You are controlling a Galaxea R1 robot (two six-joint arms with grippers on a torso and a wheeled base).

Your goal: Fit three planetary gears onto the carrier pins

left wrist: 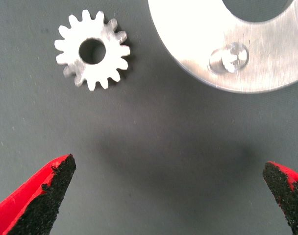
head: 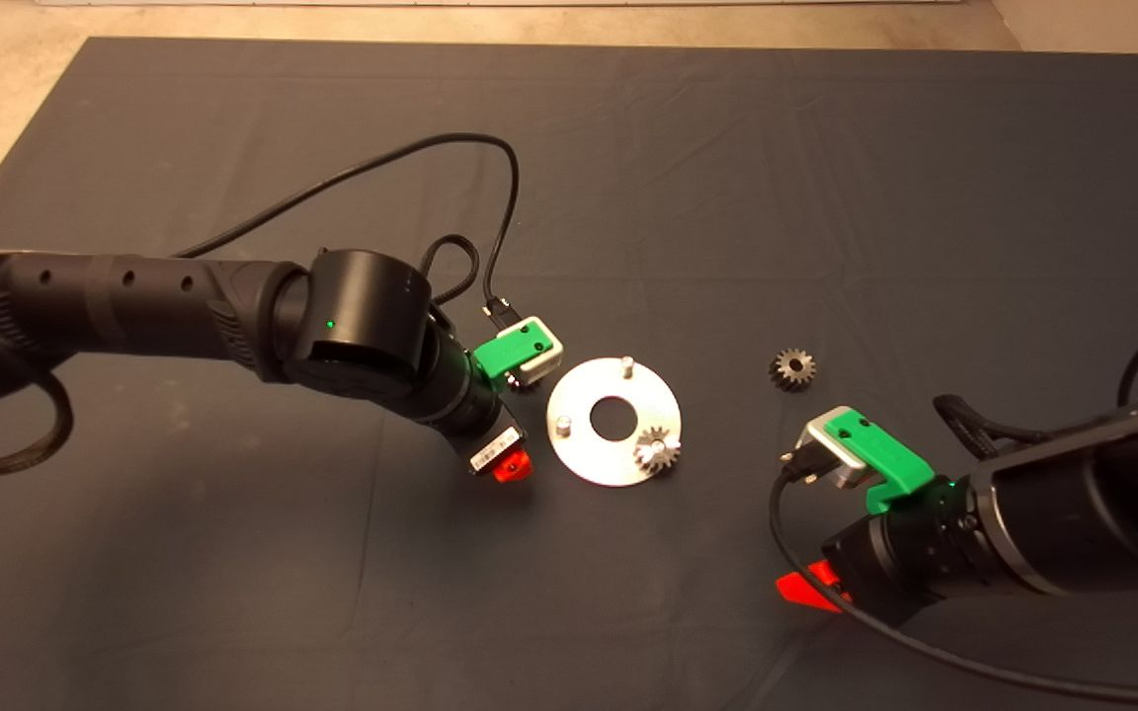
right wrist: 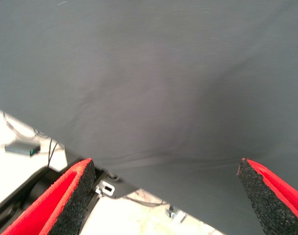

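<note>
The silver disc (head: 589, 454) lies mid-mat. One planetary gear (head: 658, 450) sits on its near-right carrier pin. Two carrier pins are bare, the far one (head: 627, 365) and the left one (head: 563, 425). A second gear (head: 792, 368) lies loose on the mat to the disc's right. A third gear (left wrist: 92, 50) lies flat just left of the disc, mostly hidden under the left wrist camera in the head view. My left gripper (left wrist: 168, 196) is open and empty, low over the mat beside this gear and the disc's edge (left wrist: 247, 44). My right gripper (right wrist: 166, 196) is open and empty at the lower right.
A black cable (head: 411, 158) loops over the mat behind the left arm. The right arm's cable (head: 925, 652) trails along the mat's front. The mat's edge and a floor with cables and a small box (right wrist: 21, 149) show in the right wrist view.
</note>
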